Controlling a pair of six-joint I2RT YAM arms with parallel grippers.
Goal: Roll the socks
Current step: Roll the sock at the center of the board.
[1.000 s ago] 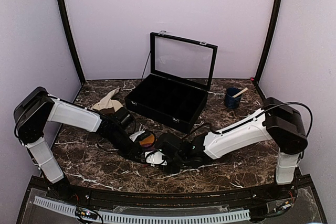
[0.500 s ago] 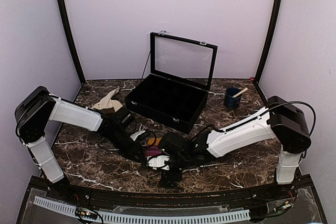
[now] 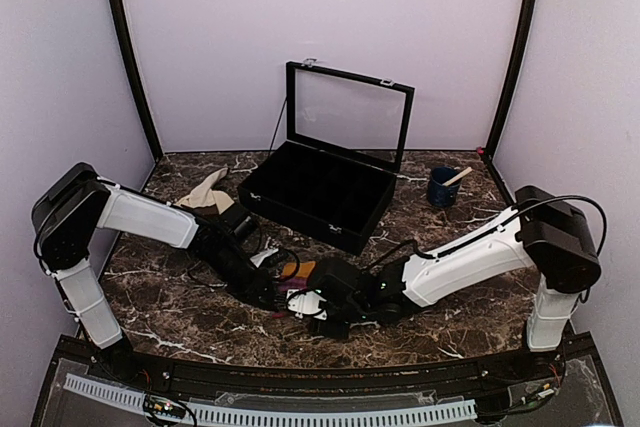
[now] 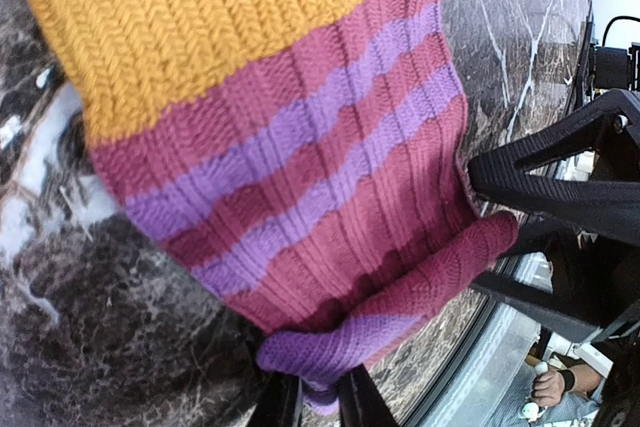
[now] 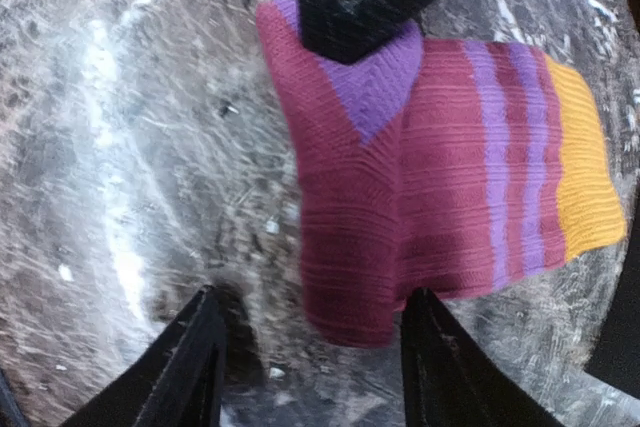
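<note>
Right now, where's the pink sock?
Top view: the pink sock is front centre on the table, nearer than the black case, between the right gripper and the left gripper, which pinches its purple end.

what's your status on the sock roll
Left gripper shut on pink sock purple tip. Right gripper open, straddling the fold. Cream sock lies apart. Nothing blocking.

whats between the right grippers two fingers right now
The pink sock's folded end, close to one finger, with bare marble beside the other; seen in the right wrist view.
</note>
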